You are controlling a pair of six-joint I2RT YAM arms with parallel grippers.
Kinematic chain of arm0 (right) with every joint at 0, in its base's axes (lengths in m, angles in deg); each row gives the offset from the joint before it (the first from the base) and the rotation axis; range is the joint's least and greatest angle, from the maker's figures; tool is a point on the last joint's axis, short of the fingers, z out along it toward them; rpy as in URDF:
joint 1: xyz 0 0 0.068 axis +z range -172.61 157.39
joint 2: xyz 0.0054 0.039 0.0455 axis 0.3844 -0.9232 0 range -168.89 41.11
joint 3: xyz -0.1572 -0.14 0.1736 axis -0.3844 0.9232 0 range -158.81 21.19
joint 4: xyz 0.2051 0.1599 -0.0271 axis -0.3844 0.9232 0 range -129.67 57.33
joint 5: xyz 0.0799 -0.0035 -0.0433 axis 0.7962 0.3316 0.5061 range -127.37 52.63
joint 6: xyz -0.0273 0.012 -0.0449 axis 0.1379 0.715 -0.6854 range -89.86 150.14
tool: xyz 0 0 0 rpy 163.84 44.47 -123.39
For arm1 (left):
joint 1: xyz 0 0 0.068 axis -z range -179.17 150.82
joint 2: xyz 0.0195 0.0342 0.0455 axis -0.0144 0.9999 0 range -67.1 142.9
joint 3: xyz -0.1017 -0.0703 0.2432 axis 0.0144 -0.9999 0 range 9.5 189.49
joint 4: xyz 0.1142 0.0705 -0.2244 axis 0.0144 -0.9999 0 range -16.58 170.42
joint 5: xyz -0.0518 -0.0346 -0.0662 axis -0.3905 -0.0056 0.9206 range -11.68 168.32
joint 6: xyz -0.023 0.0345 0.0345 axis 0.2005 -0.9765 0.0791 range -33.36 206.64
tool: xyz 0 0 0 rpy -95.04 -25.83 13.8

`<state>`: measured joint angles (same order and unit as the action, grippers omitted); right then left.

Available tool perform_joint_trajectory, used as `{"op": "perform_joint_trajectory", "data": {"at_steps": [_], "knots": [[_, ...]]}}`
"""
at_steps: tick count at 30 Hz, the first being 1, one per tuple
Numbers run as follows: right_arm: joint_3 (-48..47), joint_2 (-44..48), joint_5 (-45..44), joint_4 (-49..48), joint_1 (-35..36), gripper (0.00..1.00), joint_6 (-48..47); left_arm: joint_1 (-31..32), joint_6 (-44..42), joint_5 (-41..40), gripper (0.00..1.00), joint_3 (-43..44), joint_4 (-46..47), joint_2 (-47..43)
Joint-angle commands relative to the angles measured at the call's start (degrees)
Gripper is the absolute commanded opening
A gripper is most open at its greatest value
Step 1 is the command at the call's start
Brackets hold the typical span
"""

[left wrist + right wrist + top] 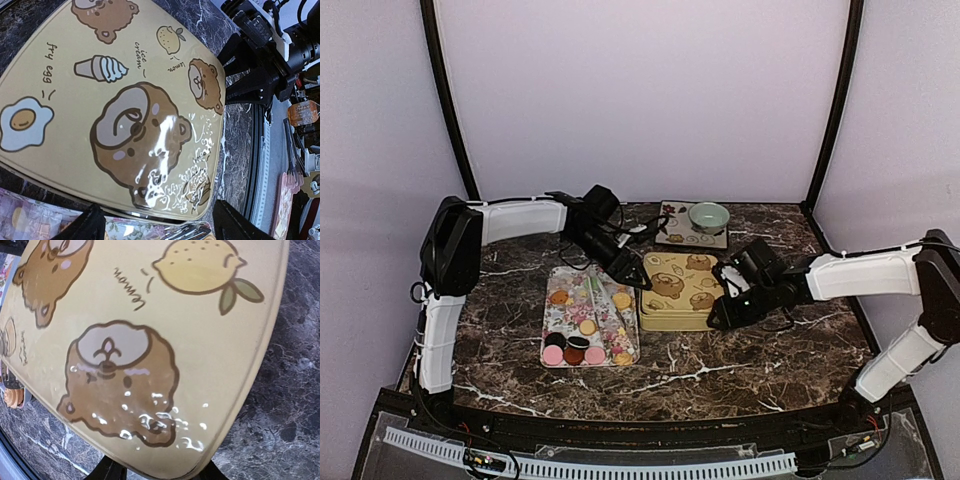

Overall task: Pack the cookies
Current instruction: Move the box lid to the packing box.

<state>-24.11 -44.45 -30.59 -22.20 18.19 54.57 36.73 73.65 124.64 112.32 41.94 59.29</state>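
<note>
Cookies [582,342] lie on the floral tray [563,320], round ones in pink, dark and yellow, just left of the yellow bear-printed tin [680,291], whose lid is on. We cannot say whether that lid has yet to come off or has gone back on, though the cookies on the tray suggest packing remains.

Our two arms flank the tin. The left end effector [628,274] sits at the tin's left edge, between tin and tray; its wrist view shows two dark fingers [85,225] spread apart at the bottom, holding nothing. The right end effector [724,310] is at the tin's right edge; only dark finger stubs show below the lid in its wrist view, so we cannot tell how it stands.

The tin's long axis runs away from the bases, tray alongside. Cookies lie nearer the left arm.

The marble table [750,365] is hard and flat. A coaster with a green bowl [708,215] stands close behind the tin.
</note>
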Motion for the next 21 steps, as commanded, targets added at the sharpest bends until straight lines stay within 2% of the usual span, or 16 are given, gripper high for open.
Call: {"op": "perform_joint_trajectory", "data": {"at_steps": [1,11,16,21], "knots": [[-1.7,-0.2,2.9,-2.9,2.0,0.40,-2.1,0.2,-0.8,1.8,0.76,-0.2,0.1,-0.4],[-1.6,10.2,4.6,7.6,0.7,0.50,-6.0,0.2,1.6,-0.3,0.76,-0.9,3.0,-0.2],[-2.9,12.4,1.8,8.3,-6.6,0.50,-2.0,0.2,3.0,-3.4,0.76,-1.6,4.5,-0.1],[-6.0,6.5,-5.5,7.3,-13.7,0.46,3.0,0.2,4.3,-3.4,0.76,-2.0,5.2,-0.1]]}}
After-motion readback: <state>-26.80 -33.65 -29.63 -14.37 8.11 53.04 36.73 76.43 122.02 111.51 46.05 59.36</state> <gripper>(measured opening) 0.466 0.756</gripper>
